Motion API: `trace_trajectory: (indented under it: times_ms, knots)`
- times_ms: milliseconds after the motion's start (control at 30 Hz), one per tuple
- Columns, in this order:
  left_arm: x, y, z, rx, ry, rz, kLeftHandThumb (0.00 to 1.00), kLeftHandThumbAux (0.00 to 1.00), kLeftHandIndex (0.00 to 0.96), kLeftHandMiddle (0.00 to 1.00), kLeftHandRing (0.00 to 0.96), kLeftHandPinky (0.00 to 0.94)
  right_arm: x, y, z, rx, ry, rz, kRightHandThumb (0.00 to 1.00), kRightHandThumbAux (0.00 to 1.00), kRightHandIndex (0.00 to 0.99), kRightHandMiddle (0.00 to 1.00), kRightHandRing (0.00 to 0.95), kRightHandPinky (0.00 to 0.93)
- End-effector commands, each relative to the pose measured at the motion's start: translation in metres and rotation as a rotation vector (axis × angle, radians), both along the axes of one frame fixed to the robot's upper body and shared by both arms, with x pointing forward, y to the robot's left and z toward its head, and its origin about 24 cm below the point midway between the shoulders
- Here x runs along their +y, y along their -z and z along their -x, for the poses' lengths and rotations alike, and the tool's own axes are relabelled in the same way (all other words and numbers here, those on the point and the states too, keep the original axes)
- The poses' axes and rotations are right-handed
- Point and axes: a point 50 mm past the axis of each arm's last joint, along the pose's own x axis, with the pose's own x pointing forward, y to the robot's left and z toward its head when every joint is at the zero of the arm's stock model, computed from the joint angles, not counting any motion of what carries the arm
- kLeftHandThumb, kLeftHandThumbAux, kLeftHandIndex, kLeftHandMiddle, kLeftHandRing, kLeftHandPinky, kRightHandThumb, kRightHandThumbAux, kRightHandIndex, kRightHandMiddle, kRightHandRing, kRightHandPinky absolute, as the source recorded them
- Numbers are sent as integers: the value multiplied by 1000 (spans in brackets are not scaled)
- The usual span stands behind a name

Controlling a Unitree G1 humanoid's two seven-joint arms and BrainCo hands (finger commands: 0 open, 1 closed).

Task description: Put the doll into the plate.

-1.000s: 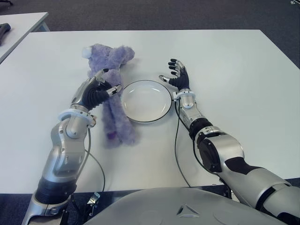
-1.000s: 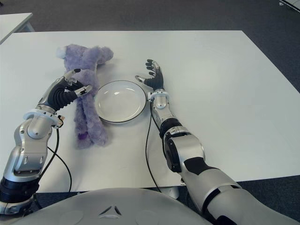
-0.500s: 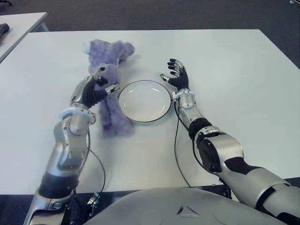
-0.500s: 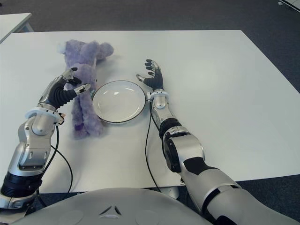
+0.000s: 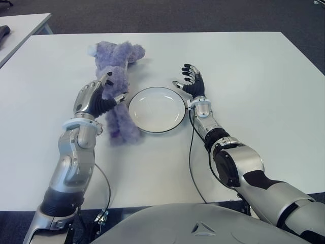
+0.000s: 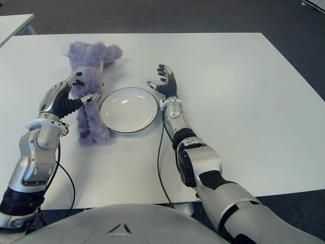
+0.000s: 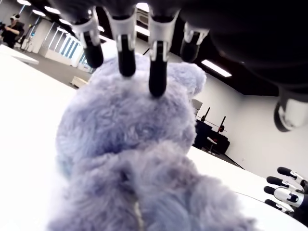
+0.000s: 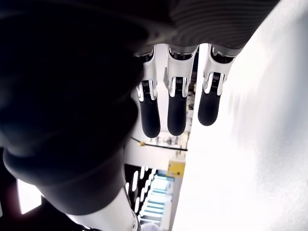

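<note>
We see the doll [image 5: 118,86] in the upper left of the head view, lying on the table [image 5: 254,76], just left of the plate [image 5: 156,109]. Our left hand [image 5: 96,96] has its fingers [image 7: 158,72] curled over the fluffy middle, so it looks held. The doll seems soft, light and floppy; we think the legs will droop when lifted. The thick middle is the best place to hold. Our right hand [image 5: 192,81] shows right of the plate, fingers spread and holding nothing

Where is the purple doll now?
In the eye views, the doll lies on the table, left of the plate, under the left hand.
</note>
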Motion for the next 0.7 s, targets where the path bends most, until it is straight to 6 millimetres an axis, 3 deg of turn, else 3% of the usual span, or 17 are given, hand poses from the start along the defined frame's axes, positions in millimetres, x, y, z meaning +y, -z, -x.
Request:
trace_trajectory:
  times_ms: [33, 333, 400, 700]
  knots:
    - [4, 5, 6, -28, -25, -71, 183, 302, 0, 0, 7, 97, -14, 95, 63, 418, 42, 50, 184, 969, 185, 248, 223, 228]
    - [9, -7, 12, -98, -47, -105, 203, 273, 0, 0, 0, 95, -13, 95, 62, 418, 41, 46, 193, 973, 192, 249, 220, 222]
    - [9, -9, 13, -109, -50, -113, 217, 271, 0, 0, 0, 36, -13, 95, 62, 419, 40, 41, 195, 971, 192, 246, 216, 219]
    - [8, -14, 18, -148, -58, -135, 251, 265, 0, 0, 0, 0, -13, 95, 62, 419, 38, 30, 201, 975, 182, 242, 211, 215]
